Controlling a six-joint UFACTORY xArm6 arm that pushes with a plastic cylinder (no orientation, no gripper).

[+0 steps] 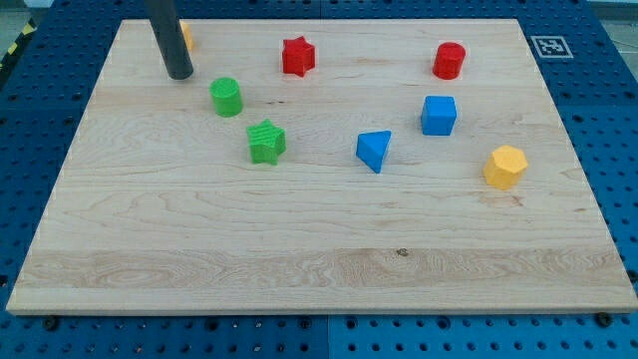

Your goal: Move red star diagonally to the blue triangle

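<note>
My tip [180, 74] rests on the tabletop [299, 249] near its top-left corner; it is a plain rod with no claw to open or close. An orange block [186, 37] peeks out just behind it. The green cylinder [226, 97] sits just right and below, the green star [266, 142] farther on. The red star [297, 56] lies to the right, well apart, near the top edge. The blue triangle [374, 151] lies lower right of that, with bare wood between them.

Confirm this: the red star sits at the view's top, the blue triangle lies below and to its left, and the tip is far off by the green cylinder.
One thing is wrong: in the camera view the blue triangle lies below and to the right of the red star, not left. The rest holds: the star sits at the view's top, and my tip is far off by the green cylinder.
</note>
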